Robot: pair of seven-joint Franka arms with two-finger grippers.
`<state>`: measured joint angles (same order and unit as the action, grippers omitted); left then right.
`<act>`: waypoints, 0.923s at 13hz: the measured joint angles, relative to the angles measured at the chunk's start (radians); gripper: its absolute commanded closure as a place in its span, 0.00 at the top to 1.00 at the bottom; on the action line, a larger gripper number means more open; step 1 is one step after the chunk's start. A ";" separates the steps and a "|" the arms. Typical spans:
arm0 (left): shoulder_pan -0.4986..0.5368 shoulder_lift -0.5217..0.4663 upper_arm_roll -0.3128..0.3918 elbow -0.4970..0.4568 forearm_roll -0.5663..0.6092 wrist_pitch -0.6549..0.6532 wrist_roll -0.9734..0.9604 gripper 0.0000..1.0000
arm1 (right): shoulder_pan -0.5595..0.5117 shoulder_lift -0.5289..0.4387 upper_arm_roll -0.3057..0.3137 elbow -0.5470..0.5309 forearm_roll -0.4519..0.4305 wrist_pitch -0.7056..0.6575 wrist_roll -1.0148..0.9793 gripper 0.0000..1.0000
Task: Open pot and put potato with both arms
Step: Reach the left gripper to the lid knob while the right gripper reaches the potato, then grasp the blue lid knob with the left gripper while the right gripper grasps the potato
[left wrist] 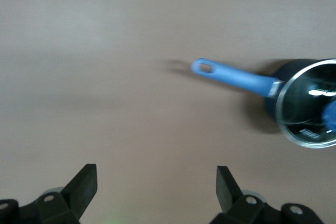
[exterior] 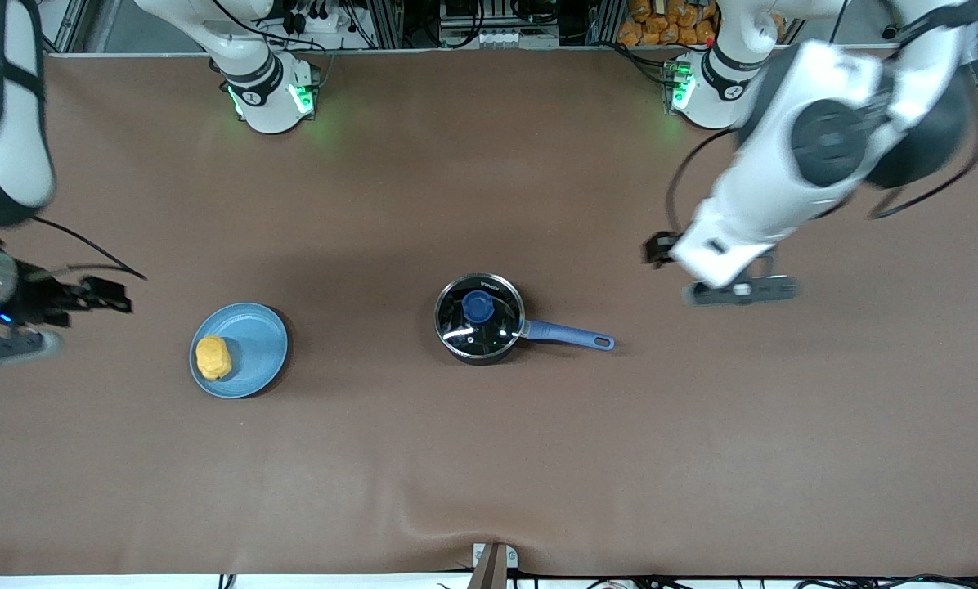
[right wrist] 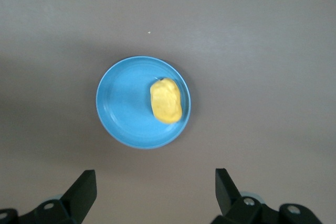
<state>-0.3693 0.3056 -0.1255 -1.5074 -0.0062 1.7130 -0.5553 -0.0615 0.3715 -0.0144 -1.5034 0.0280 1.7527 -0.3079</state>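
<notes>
We see the pot (exterior: 480, 318) at the table's middle, its glass lid (exterior: 479, 313) with the blue knob on, and its blue handle (exterior: 569, 334) pointing to about four o'clock in the front view, toward the left arm's end. The potato (exterior: 213, 357) lies on a light-blue plate (exterior: 252, 339), at the plate's eight o'clock edge, toward the right arm's end, well apart from the pot. Our left gripper (left wrist: 156, 184) hangs over bare table near the handle's tip, jaws released and holding nothing. Our right gripper (right wrist: 156, 190) hangs over bare table just beside the plate, jaws likewise spread, holding nothing.
</notes>
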 measured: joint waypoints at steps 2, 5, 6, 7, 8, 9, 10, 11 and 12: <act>-0.083 0.078 0.000 0.029 0.000 0.080 -0.155 1.00 | 0.016 0.093 0.002 -0.006 0.002 0.072 -0.011 1.00; -0.178 0.201 0.002 0.112 0.000 0.200 -0.318 1.00 | 0.030 0.191 0.002 -0.058 0.002 0.229 -0.053 1.00; -0.208 0.244 0.009 0.150 0.000 0.220 -0.341 1.00 | 0.030 0.210 0.001 -0.080 0.002 0.264 -0.060 1.00; -0.247 0.292 0.028 0.193 0.000 0.232 -0.357 1.00 | 0.029 0.228 -0.001 -0.097 0.002 0.287 -0.065 1.00; -0.290 0.339 0.058 0.228 0.000 0.262 -0.362 1.00 | 0.028 0.242 -0.002 -0.106 0.002 0.301 -0.067 1.00; -0.331 0.374 0.089 0.249 0.000 0.305 -0.363 1.00 | 0.028 0.252 -0.003 -0.110 0.002 0.312 -0.068 1.00; -0.368 0.401 0.119 0.261 0.000 0.341 -0.363 1.00 | 0.027 0.260 -0.004 -0.111 0.002 0.316 -0.069 1.00; -0.402 0.427 0.141 0.270 0.000 0.370 -0.365 1.00 | 0.027 0.267 -0.005 -0.112 0.002 0.317 -0.070 1.00; -0.422 0.448 0.151 0.278 0.000 0.396 -0.369 1.00 | 0.026 0.271 -0.005 -0.114 0.002 0.319 -0.070 1.00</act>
<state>-0.7917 0.7534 0.0252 -1.2295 -0.0062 2.1092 -0.9242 -0.0350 0.6420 -0.0193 -1.6173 0.0301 2.0719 -0.3778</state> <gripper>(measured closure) 0.000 0.000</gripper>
